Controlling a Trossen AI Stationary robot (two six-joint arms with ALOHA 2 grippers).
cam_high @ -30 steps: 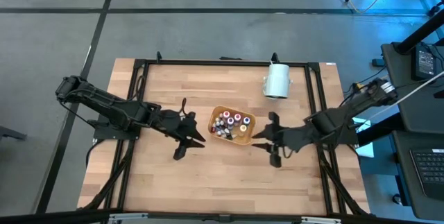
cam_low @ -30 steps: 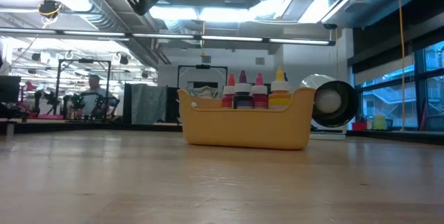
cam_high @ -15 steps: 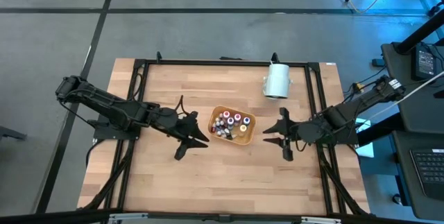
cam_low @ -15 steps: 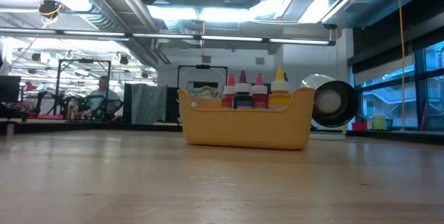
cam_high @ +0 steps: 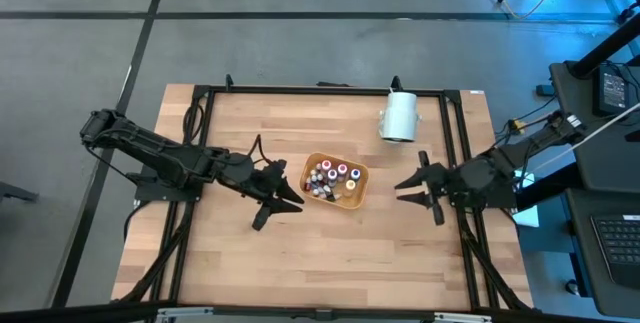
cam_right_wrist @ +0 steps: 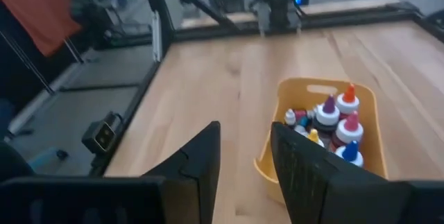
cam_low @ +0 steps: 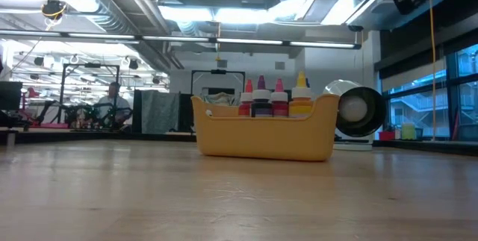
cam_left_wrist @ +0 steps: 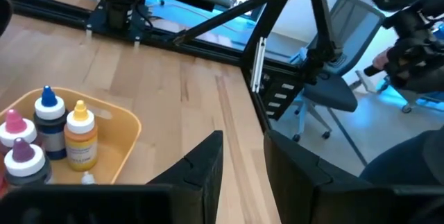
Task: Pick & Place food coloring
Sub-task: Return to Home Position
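We find the food coloring (cam_high: 330, 178) standing in the yellow bin (cam_high: 358, 201), between left gripper (cam_high: 290, 198), nearer, and right gripper (cam_high: 402, 192); both spread, seemingly empty.

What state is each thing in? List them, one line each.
Bottles: capped, in the bin.
Bin: upright, holding the bottles.
Bucket: lying on its side, apart from the bin.
Left end effector: open, empty.
Right end effector: open, empty.
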